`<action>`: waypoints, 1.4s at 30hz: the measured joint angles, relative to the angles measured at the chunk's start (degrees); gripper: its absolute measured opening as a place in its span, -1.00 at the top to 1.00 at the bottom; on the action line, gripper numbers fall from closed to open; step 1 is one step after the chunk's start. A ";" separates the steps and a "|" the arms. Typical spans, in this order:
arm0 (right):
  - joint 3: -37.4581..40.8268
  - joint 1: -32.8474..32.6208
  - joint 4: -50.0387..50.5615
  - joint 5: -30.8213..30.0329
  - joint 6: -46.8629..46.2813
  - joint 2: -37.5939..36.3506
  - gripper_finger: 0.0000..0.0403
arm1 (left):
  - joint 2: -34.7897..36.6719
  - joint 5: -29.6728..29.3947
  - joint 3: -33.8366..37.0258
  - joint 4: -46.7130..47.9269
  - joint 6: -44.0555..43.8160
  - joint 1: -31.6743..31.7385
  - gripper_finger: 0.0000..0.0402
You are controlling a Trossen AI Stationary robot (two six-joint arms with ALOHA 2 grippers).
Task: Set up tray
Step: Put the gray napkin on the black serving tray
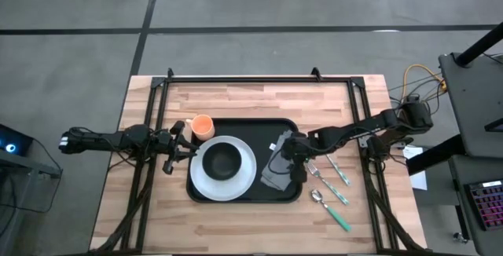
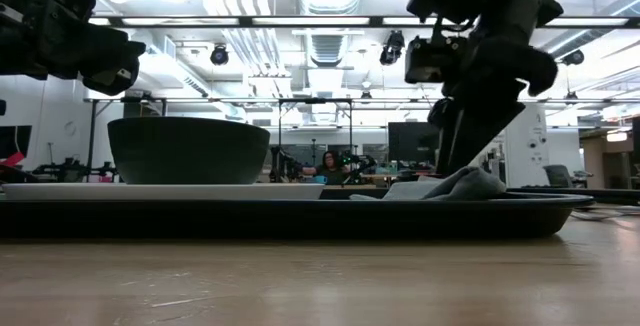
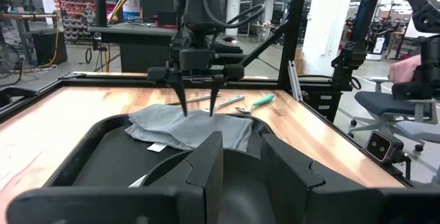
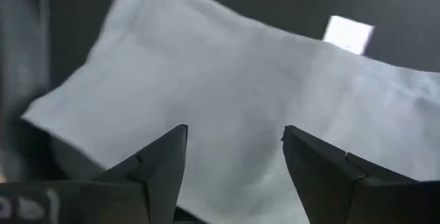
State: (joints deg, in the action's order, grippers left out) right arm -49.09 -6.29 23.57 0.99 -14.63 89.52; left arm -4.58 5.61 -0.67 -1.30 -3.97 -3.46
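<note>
The black tray (image 1: 259, 128) lies at the table's middle. On its left half sits a white plate (image 1: 246, 179) with a black bowl (image 1: 222, 160) on it. A crumpled grey cloth (image 1: 275, 174) with a white tag (image 4: 348, 34) lies on the tray's right half. My right gripper (image 4: 234, 136) points steeply down over the cloth (image 4: 227, 80), open, one finger on either side of a patch of it. My left gripper (image 1: 179, 142) waits level at the tray's left edge, open, with nothing between its fingers (image 3: 206, 162). My right gripper comes at the cloth from above, slanting from the table's right. Its two spread fingertips (image 3: 184, 107) end at the cloth's top surface (image 3: 199, 122). Whether they touch it I cannot tell. The cloth lies slack on the tray.
An orange cup (image 1: 203, 126) stands in the tray's far left corner, close to my left gripper. Three pieces of cutlery with teal handles (image 1: 328, 184) lie on the wood right of the tray. Bare wood shows along the table's near side.
</note>
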 joint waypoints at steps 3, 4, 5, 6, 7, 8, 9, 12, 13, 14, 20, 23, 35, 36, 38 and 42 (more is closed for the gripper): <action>-0.03 0.23 0.00 -1.27 -1.01 0.67 -0.17 | 0.00 0.00 0.00 0.01 -0.01 0.01 0.60; -0.03 0.24 0.00 -1.26 -1.58 1.13 -0.18 | -0.01 0.01 0.00 0.00 -0.01 0.01 0.60; -0.03 0.24 0.00 -1.37 -1.72 1.62 -0.19 | -0.02 0.01 0.00 0.00 -0.01 0.01 0.60; -0.03 0.19 0.01 -1.60 -1.77 2.33 -0.19 | -0.02 0.02 0.00 0.02 -0.02 0.02 0.60; -0.05 0.18 -0.05 -1.98 -1.75 3.19 -0.19 | -0.01 0.00 0.00 0.01 -0.01 0.01 0.60; -0.08 0.20 -0.05 -2.10 -1.68 4.18 -0.19 | -0.02 0.02 0.00 0.00 0.00 0.00 0.60; -0.08 0.20 0.07 -2.14 -1.43 5.32 -0.19 | -0.02 0.00 0.00 0.02 -0.02 0.02 0.60; -0.72 0.20 0.07 -2.31 1.07 7.84 -0.18 | -0.02 0.00 0.00 0.02 -0.01 0.02 0.60; -1.26 0.20 0.27 -2.30 1.84 8.54 -0.18 | -0.02 0.01 0.00 0.00 -0.01 0.01 0.60; -1.71 0.20 0.17 -2.28 2.86 9.07 -0.18 | -0.02 0.01 0.00 0.00 -0.01 0.01 0.60; -5.68 0.20 1.38 -2.22 10.64 10.74 -0.18 | -0.04 0.00 0.00 0.02 -0.02 0.00 0.60; -8.12 0.34 4.22 -2.55 16.12 10.77 -0.18 | -0.04 0.02 0.00 0.02 0.00 0.00 0.60; -13.28 4.69 6.67 -2.64 3.89 10.45 -0.18 | -0.02 0.01 0.00 0.01 -0.01 0.00 0.60; -13.60 5.09 6.87 -2.39 -0.61 10.41 -0.18 | -0.02 0.01 0.00 0.02 -0.01 0.01 0.60; -14.19 5.27 8.40 -2.29 -6.31 10.86 -0.18 | -0.02 0.02 0.00 0.02 -0.01 0.01 0.60; -15.08 4.26 10.71 -2.27 -10.69 13.62 -0.18 | -0.02 0.02 0.00 0.02 -0.02 0.00 0.60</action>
State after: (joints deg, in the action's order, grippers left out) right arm -64.17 -2.03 34.28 -1.28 -25.32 103.14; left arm -4.60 5.63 -0.67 -1.28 -3.99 -3.46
